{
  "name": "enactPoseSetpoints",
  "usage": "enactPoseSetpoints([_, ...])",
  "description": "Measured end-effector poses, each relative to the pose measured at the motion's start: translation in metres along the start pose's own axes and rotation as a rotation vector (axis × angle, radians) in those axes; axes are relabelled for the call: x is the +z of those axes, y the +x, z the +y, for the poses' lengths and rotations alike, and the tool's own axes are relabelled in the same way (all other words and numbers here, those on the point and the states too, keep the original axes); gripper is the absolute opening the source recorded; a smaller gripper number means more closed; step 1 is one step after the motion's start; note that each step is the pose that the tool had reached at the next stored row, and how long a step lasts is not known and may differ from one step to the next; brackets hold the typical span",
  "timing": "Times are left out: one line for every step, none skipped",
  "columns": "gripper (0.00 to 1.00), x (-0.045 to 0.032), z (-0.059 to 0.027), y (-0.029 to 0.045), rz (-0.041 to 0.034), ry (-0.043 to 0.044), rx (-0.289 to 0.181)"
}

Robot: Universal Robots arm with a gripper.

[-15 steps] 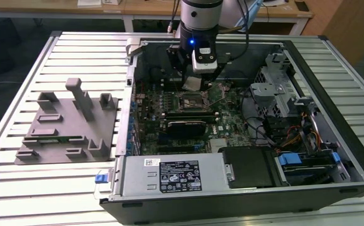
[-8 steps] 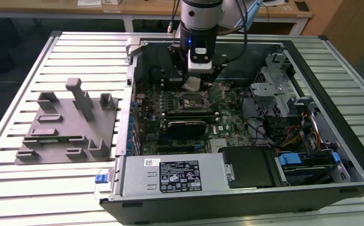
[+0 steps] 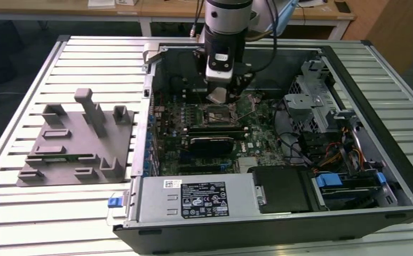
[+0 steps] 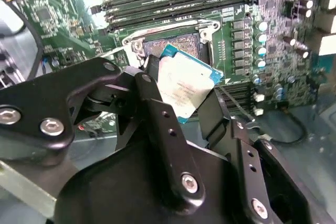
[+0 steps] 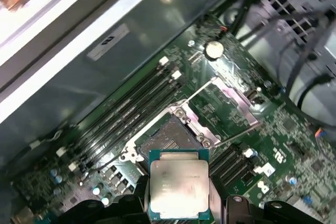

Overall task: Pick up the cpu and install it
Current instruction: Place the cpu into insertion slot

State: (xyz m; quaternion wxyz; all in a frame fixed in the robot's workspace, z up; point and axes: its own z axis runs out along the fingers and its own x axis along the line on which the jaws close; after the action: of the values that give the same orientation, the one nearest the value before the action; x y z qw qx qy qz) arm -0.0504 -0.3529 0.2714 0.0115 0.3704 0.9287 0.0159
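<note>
My gripper [image 4: 181, 95] is shut on the cpu [image 4: 185, 88], a flat square chip with a shiny silver top and a blue-green rim. Both wrist views show the cpu [image 5: 179, 184] held by its edges between the black fingers [image 4: 152, 103], hovering just above the open motherboard socket [image 5: 170, 139]. The socket's metal lid [image 5: 231, 100] stands flipped open beside it. In the exterior view the gripper [image 3: 218, 96] hangs inside the open computer case, over the socket [image 3: 219, 113] on the green motherboard.
The case [image 3: 377, 176] lies open on a slatted metal table [image 3: 85, 58], with drive cages and cables [image 3: 320, 112] at the exterior view's right. A grey fixture plate [image 3: 78, 138] with upright blocks stands to the left. Memory slots [image 5: 136, 106] run beside the socket.
</note>
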Motion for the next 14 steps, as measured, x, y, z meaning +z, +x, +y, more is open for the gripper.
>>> enactPoseSetpoints([0.54,0.0000,0.0000,0.0000,-0.0007,0.0001,0.018])
enactPoseSetpoints([0.54,0.0001,0.0000,0.0000,-0.0014,0.0003,0.038])
enactPoseSetpoints([0.54,0.0001,0.0000,0.0000,-0.0021,0.0005,0.055])
enactPoseSetpoints([0.54,0.0002,0.0000,0.0000,-0.0028,0.0007,0.074])
enactPoseSetpoints([0.54,0.0002,0.0000,0.0000,-0.0035,0.0008,0.091])
enactPoseSetpoints([0.54,0.0003,0.0000,0.0000,-0.0041,0.0010,0.109])
enactPoseSetpoints([0.54,0.0003,0.0000,0.0000,-0.0048,0.0012,0.127])
enactPoseSetpoints([0.54,0.0004,0.0000,0.0000,-0.0056,0.0014,0.145])
enactPoseSetpoints([0.54,0.0004,0.0000,0.0000,-0.0063,0.0015,0.163])
enactPoseSetpoints([0.54,0.0005,0.0000,0.0000,-0.0069,0.0017,0.181])
enactPoseSetpoints([0.54,0.0006,0.0000,0.0000,-0.0076,0.0018,0.201])
enactPoseSetpoints([0.54,0.0006,0.0000,0.0000,-0.0083,0.0021,0.219])
enactPoseSetpoints([0.54,0.0007,0.0000,0.0000,-0.0090,0.0022,0.237])
enactPoseSetpoints([0.54,0.0008,0.0000,0.0000,-0.0097,0.0024,0.255])
